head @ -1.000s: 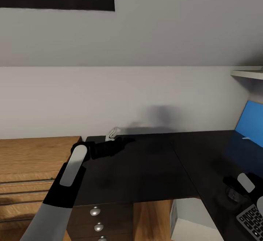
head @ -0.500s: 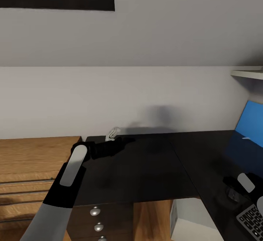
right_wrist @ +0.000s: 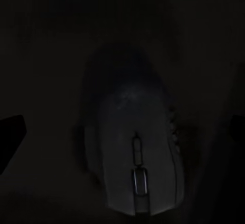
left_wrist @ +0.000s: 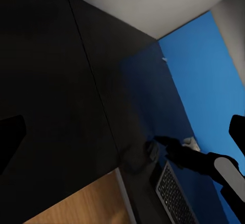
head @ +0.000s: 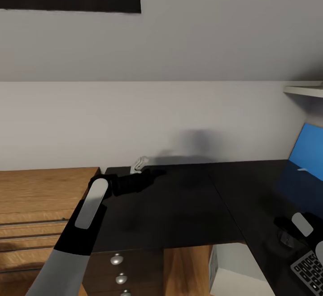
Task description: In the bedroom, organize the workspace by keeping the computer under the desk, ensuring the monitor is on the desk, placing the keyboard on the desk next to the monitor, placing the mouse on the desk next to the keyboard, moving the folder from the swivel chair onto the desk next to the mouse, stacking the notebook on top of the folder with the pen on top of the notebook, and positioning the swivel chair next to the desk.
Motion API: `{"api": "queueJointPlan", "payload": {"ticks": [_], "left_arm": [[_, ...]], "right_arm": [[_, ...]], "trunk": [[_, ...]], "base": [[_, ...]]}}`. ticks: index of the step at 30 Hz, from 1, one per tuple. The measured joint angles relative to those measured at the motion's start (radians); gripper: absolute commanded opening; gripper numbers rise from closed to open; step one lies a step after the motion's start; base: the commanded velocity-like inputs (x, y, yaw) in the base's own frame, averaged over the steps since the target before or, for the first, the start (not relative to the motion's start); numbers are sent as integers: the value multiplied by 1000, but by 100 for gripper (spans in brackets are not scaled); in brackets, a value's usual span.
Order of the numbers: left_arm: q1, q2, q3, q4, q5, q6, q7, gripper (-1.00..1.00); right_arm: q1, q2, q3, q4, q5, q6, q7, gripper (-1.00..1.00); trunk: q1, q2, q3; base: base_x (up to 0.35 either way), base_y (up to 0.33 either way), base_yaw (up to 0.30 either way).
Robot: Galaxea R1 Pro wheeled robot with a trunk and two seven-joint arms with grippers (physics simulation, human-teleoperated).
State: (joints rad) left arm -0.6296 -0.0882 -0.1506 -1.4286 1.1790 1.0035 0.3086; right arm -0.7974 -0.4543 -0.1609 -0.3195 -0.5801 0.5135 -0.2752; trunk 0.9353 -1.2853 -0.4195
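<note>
Light grey, rounded mouse (right_wrist: 135, 147) with a scroll wheel on the dark tabletop (head: 179, 201), between the spread-apart right gripper (right_wrist: 122, 132) fingers.

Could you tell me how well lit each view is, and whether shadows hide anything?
Head view: evenly lit, soft shadow on the wall behind the desk. Left wrist view: black desktop swallows detail, blue back panel bright. Right wrist view: very dark, the mouse only faintly outlined.

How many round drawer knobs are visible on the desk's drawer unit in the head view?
3: stacked vertically on the drawer unit under the desk; top knob, middle knob, lowest knob cut by the frame edge. More may lie below.
</note>
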Motion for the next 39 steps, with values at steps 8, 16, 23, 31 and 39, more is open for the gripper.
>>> {"api": "queueJointPlan", "payload": {"ticks": [8, 16, 23, 31, 39], "left_arm": [[1, 0, 0, 8, -2, -2, -2, 100], [0, 1, 0, 9, -1, -1, -2, 100], [0, 1, 0, 9, 0, 0, -1, 100], [0, 1, 0, 9, 0, 3, -2, 100], [0, 1, 0, 9, 0, 5, -3, 100]], "right_arm": [[0, -1, 0, 0, 0, 0, 1, 100], [0, -1, -1, 0, 0, 1, 2, 100], [0, -1, -2, 1, 0, 1, 2, 100], [0, 0, -1, 13, -1, 0, 3, 100], [-1, 0, 3, 54, 9, -6, 7, 100]], "trunk": [[31, -56, -25], [38, -70, -31], [38, -70, -31], [38, -70, -31], [38, -70, -31]], "base": [[0, 0, 0], [0, 0, 0], [0, 0, 0], [0, 0, 0], [0, 0, 0]]}}
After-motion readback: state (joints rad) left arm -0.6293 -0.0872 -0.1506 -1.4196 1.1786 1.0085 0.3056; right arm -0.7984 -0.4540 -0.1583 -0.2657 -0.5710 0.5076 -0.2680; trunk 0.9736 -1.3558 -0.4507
